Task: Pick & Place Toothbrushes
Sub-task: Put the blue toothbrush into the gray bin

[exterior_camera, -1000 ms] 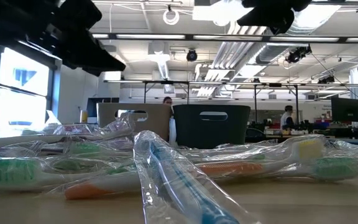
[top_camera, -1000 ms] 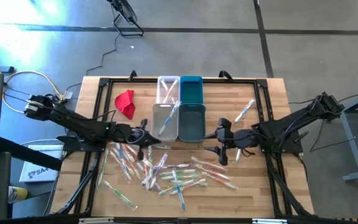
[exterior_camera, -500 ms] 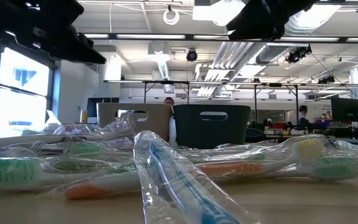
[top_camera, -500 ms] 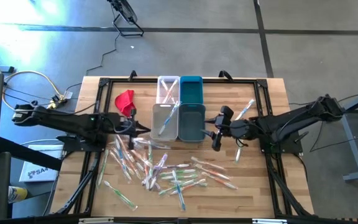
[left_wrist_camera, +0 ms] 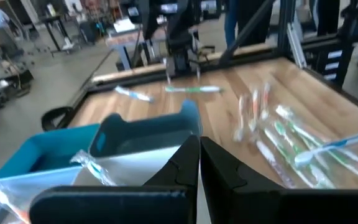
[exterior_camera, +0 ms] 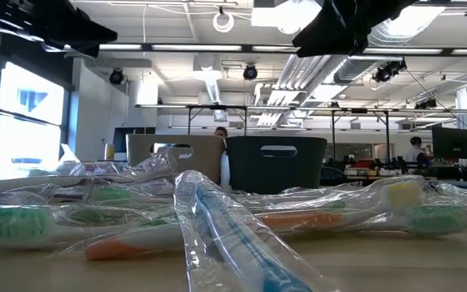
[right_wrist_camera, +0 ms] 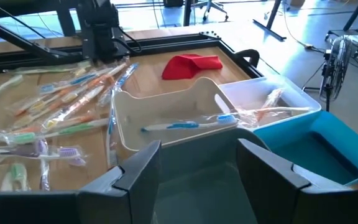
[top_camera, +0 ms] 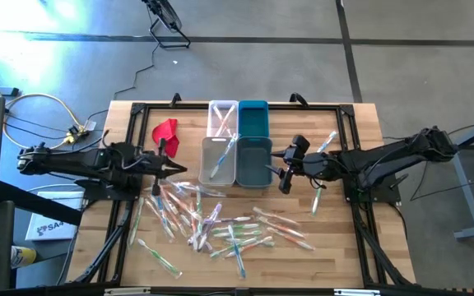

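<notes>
Toothbrushes (top_camera: pixel 220 226) in clear wrappers lie scattered over the front of the desk (top_camera: pixel 336 247), with one in the grey bin (top_camera: pixel 218 160). The left gripper (top_camera: pixel 189 170), fingers pressed together and empty, hovers beside that bin. The right gripper (top_camera: pixel 282 171), fingers spread, hangs by the dark bin (top_camera: pixel 254 160).

Both arms are stretched in high toward the middle. Left gripper (top_camera: pixel 189 170) has its fingers (left_wrist_camera: pixel 185 163) pinched together with nothing between them, while the right gripper (top_camera: pixel 279 170) has its fingers (right_wrist_camera: pixel 138 163) spread wide, also empty.
</notes>
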Controlling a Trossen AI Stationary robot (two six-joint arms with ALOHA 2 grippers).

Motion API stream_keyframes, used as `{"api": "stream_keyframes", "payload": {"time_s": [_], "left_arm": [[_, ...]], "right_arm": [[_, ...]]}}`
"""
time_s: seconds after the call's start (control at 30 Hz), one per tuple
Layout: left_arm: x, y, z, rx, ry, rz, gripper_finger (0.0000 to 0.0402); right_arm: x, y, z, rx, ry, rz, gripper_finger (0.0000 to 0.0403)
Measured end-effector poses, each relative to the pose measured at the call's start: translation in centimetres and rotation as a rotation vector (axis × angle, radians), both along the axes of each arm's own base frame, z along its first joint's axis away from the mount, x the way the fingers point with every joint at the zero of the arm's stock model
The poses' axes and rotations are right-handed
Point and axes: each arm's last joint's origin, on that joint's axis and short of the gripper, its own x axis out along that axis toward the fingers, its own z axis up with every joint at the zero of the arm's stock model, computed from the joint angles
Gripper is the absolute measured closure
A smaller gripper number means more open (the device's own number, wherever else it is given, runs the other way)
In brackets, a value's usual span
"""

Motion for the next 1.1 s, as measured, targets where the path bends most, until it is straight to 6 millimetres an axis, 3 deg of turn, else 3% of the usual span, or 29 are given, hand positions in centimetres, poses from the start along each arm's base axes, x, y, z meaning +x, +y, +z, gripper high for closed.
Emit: {"api": "stream_keyframes", "payload": {"time_s": [0.23,0.57,0.9,1.1], "left_arm": [[-0.4,0.2,0.1,-0.03,-0.015,0.072,0.0391],[0.1,0.1,-0.4,-0.055,0.039,0.048,0.0391],[0.8,0.2,-1.0,-0.058,0.094,0.092,0.0391],[1.3,0.2,-1.3,-0.065,0.128,0.096,0.0391]], "right_arm": [[0.1,0.0,0.2,-0.03,-0.012,0.015,0.0203],[0.1,0.0,0.3,0.004,-0.036,0.002,0.0203],[0.1,0.0,0.3,0.201,-0.112,-0.081,0.0203],[0.1,-0.2,0.4,0.219,-0.147,-0.169,0.0203]]}}
